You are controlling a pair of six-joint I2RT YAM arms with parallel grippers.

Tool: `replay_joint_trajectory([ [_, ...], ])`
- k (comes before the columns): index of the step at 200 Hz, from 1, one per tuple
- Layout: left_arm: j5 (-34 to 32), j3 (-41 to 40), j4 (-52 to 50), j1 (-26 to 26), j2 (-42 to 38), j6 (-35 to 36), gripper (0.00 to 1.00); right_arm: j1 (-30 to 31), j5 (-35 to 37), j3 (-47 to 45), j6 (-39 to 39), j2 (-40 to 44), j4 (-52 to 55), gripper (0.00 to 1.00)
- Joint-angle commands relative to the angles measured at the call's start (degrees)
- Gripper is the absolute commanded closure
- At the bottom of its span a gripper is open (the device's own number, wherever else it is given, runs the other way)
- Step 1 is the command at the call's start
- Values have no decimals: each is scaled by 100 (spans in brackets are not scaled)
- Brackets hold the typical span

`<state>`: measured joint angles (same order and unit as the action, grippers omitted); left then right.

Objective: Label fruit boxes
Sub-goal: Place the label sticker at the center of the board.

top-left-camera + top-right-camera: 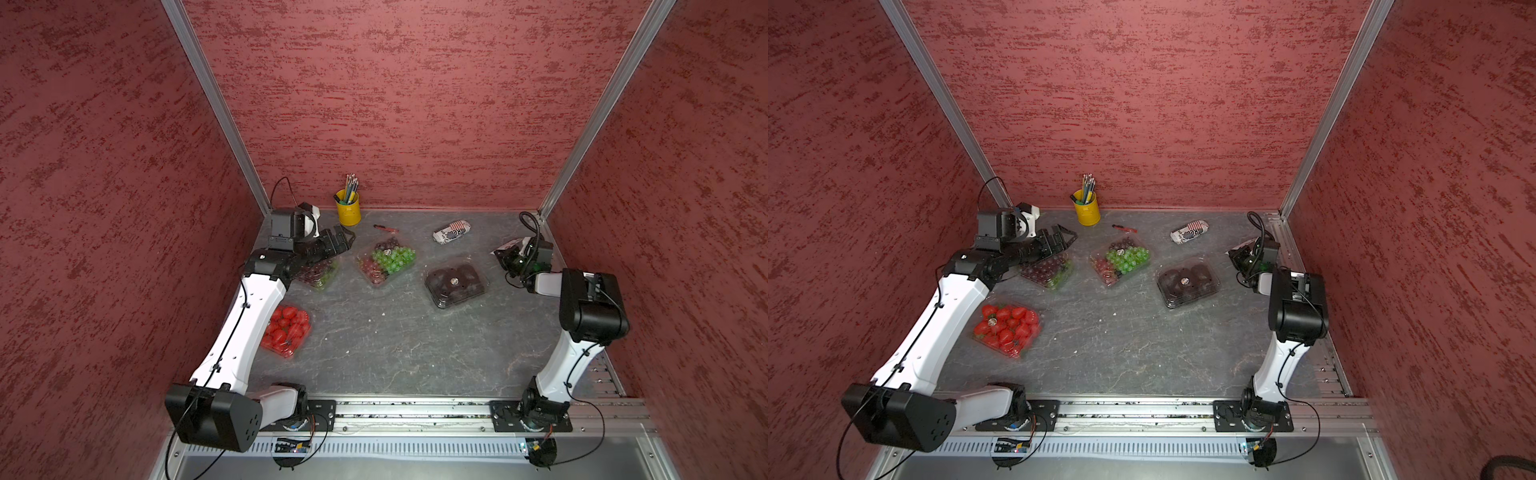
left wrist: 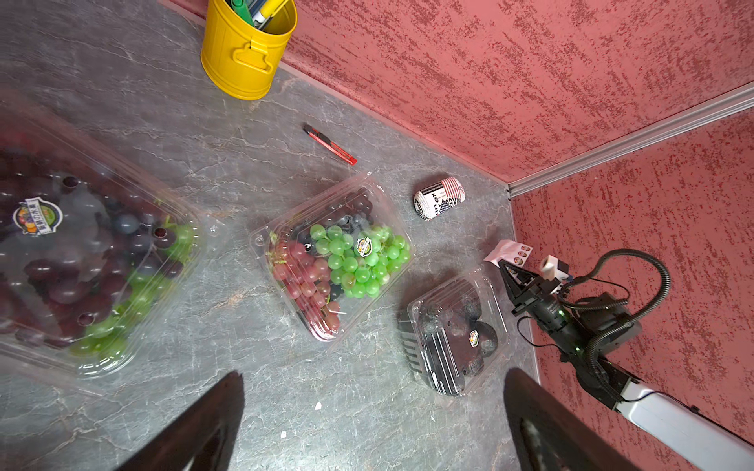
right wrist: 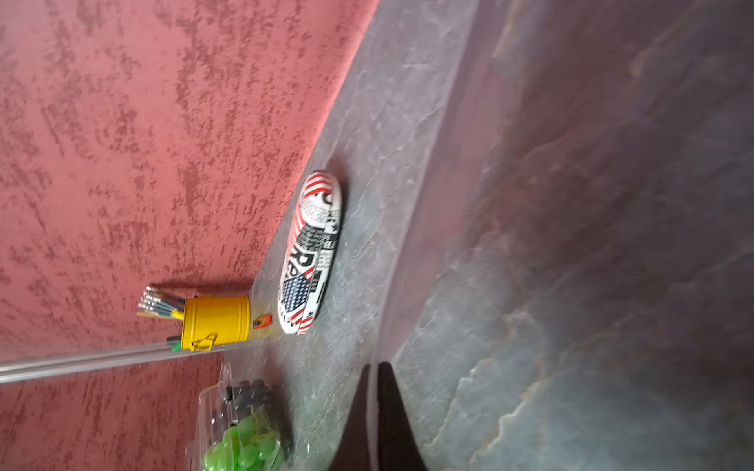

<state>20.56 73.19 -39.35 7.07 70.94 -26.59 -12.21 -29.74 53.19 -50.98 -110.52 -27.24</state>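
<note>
Both top views show my left pincer [image 1: 343, 237] spread apart beside the dark grape box [image 1: 319, 276]. My right pincer [image 2: 510, 272] is clamped on the sticker sheet [image 2: 507, 250]. All 4 fruit boxes [image 1: 386, 259] sit on the table [image 1: 395, 345].

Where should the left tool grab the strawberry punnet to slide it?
Probably the thin rim of the strawberry punnet, on the edge facing the middle of the table, the left tool coming low from that side: its shut lid looks wide, and the left arm crowds the opposite edge.
</note>
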Motion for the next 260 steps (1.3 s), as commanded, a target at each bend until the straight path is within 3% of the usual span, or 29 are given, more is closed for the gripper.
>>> replay_joint_trajectory([
  [1, -87, -100, 39, -38, -164, 4, 0, -106, -34, -23, -357, -74, -466, 98],
  [20, -117, -150, 8, -90, -223, -9, 0, -131, 19, -172, -390, -25, -484, 96],
  [42, -120, -184, 15, -148, -256, -13, 0, -139, 24, -371, -431, 86, -502, 74],
  [61, -116, -215, 31, -179, -273, -17, 0, -141, 60, -545, -406, 264, -473, 69],
  [89, -129, -295, 91, -241, -298, -23, 0, -135, 38, -790, -343, 649, -326, 53],
  [117, -336, -416, 137, -360, -316, -37, 0, -137, 112, -1041, -119, 1252, 91, 43],
  [134, -574, -517, 186, -477, -340, -83, 0, -140, 290, -1152, 111, 1730, 525, 29],
  [150, -588, -607, 265, -660, -334, -131, 0, -136, 500, -1204, 344, 2171, 1021, 2],
  [221, -557, -658, 503, -970, -161, -170, 0, -137, 637, -1266, 803, 3350, 1996, 1],
  [260, -530, -648, 619, -989, -57, -189, 0, -137, 694, -1259, 996, 3350, 2083, 1],
])
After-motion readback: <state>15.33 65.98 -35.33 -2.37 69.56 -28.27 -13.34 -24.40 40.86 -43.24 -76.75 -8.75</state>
